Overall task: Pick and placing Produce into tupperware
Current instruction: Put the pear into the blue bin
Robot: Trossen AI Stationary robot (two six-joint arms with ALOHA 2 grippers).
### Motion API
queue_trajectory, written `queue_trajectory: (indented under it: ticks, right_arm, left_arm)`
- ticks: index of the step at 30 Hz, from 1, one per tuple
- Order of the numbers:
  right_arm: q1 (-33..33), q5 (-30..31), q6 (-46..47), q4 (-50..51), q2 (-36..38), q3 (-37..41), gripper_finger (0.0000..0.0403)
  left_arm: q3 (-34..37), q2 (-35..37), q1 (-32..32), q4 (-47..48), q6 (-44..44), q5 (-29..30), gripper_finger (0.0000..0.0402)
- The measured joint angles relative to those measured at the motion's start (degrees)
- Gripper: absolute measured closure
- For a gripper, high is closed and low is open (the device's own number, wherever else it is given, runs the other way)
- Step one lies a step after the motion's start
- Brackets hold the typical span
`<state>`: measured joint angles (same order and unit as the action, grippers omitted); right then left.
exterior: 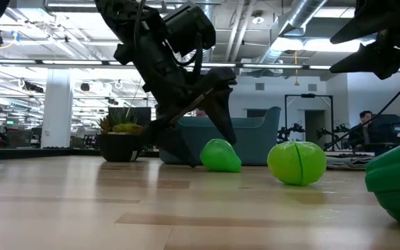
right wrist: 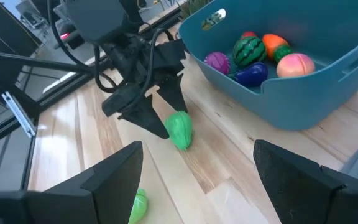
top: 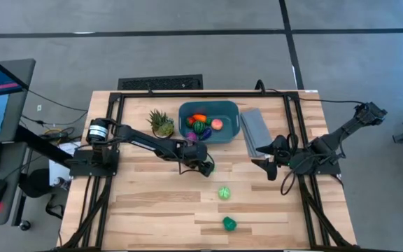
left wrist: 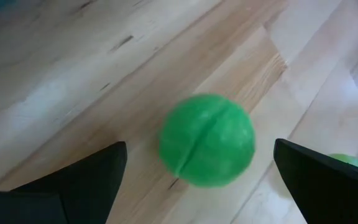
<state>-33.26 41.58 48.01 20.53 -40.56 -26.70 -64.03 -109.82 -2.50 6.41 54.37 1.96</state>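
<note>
Teal plastic marks the tupperware (top: 209, 120) at the far middle of the wooden table (top: 152, 203) in the high view, with a carrot (top: 199, 117), watermelon (top: 199, 127) and peach (top: 217, 124) among the produce inside it. A potted plant (top: 161, 123) stands just beside it and a grey ribbed slab (top: 255, 131) on its other side. The left gripper (top: 206, 168) hangs low over a green ball; two more green pieces (top: 224, 192) (top: 229, 223) lie nearer the front edge. The right gripper (top: 268, 168) waits near the slab.

Low view — the left gripper's fingers (exterior: 221, 114) straddle the green ball (exterior: 220, 155), which rests on the table.

Left wrist view: jaws spread wide, the ball (left wrist: 207, 140) between them, untouched.

Right wrist view — its own fingers (right wrist: 114, 177) stand partly apart, holding nothing; the tub (right wrist: 291, 68) also contains an eggplant (right wrist: 251, 74).
</note>
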Motion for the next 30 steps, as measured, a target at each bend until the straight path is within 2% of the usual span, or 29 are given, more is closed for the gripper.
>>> queue_trajectory:
  ticks: [12, 20, 30]
  right_arm:
    - [0.00, 0.00, 0.41, -0.03, 0.00, 0.01, 0.0074]
    - [0.00, -0.01, 0.66, -0.08, 0.00, 0.01, 0.0074]
    - [0.00, 0.20, 0.13, -0.08, 0.00, 0.01, 0.0074]
  left_arm:
    - [0.00, 0.00, -0.13, -1.10, -0.22, 1.59, 0.0005]
    - [0.02, 0.00, -0.13, -4.82, 0.69, 3.89, 0.0005]
    - [0.02, 0.00, -0.13, -5.07, 1.82, 6.93, 0.0005]
